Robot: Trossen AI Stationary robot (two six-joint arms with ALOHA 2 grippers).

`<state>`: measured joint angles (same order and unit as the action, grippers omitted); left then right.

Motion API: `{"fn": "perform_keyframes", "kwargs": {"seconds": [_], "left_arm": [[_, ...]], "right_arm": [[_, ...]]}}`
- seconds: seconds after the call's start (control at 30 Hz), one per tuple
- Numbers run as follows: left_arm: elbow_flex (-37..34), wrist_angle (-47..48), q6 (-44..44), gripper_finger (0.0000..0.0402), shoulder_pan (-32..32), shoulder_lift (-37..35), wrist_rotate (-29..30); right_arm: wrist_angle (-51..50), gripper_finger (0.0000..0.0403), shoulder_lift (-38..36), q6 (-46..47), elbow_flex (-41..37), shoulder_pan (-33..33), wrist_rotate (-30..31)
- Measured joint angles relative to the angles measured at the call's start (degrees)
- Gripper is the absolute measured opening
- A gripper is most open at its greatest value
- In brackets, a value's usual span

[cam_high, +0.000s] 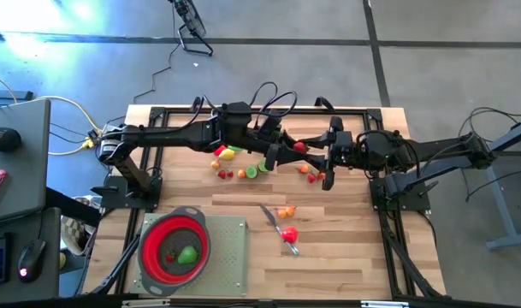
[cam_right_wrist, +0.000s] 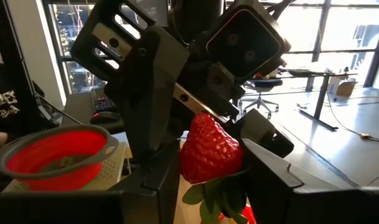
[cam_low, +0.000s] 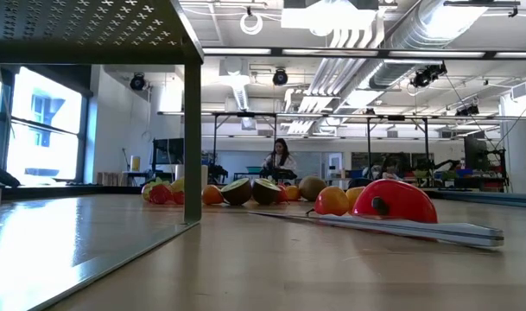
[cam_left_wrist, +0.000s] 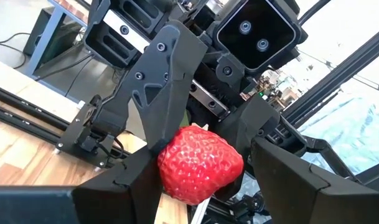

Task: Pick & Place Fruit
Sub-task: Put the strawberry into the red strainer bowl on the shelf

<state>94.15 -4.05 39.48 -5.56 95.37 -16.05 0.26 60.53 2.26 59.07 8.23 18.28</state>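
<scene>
A red toy strawberry (cam_high: 300, 147) hangs in the air above the table's middle, between my two grippers. My left gripper (cam_high: 283, 153) reaches it from the table's left and my right gripper (cam_high: 320, 154) from the right; both are shut on it. In the left wrist view the strawberry (cam_left_wrist: 198, 165) fills the gap between my fingers. In the right wrist view its green leaves (cam_right_wrist: 221, 194) point toward the camera. More small fruits (cam_high: 234, 164) lie on the table below the left arm. Neither gripper shows in the low view. My left gripper pinches the strawberry's body (cam_left_wrist: 167, 171) between its two fingers, coming level from the table's left. The fruit is lifted clear of the table. My right gripper pinches the strawberry's sides near its leafy end (cam_right_wrist: 192, 165), coming level from the table's right, facing the left gripper.
A red strainer (cam_high: 153, 257) with a green fruit inside sits on a grey mat (cam_high: 230, 257) at the near left. A slim grey knife (cam_high: 279, 229) lies near the middle beside a red fruit (cam_high: 289, 233) and an orange one (cam_high: 284, 211). A few fruits (cam_high: 311, 175) lie under the right gripper.
</scene>
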Motion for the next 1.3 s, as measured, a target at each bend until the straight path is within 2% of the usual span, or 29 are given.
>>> {"fn": "perform_keyframes", "kwargs": {"seconds": [0.13,0.43,0.67,0.9,1.1,1.3], "left_arm": [[0.0,0.0,0.3,0.0218,0.0,0.0,0.0],[0.0,-0.4,1.6,0.0165,0.0,0.0,-1.1],[0.0,0.0,2.0,0.0161,0.0,-0.1,-1.1],[0.0,0.0,2.7,0.0161,0.0,-0.1,-1.5],[0.0,0.0,2.8,0.0161,0.0,-0.1,-1.2],[0.0,-1.4,2.5,0.0161,0.0,-0.1,-0.5]], "right_arm": [[0.0,0.014,0.0,0.0,0.0,0.0,-0.2],[-0.9,0.014,0.0,-0.4,0.0,0.0,-2.1],[-2.0,0.0136,0.0,-0.3,0.0,0.0,-3.4],[-2.3,0.0153,0.0,-0.2,0.0,0.0,-5.0],[-2.8,0.0187,0.0,-0.6,0.0,0.0,-4.7],[-3.9,0.0256,0.1,-0.8,-0.1,0.0,-4.4]]}}
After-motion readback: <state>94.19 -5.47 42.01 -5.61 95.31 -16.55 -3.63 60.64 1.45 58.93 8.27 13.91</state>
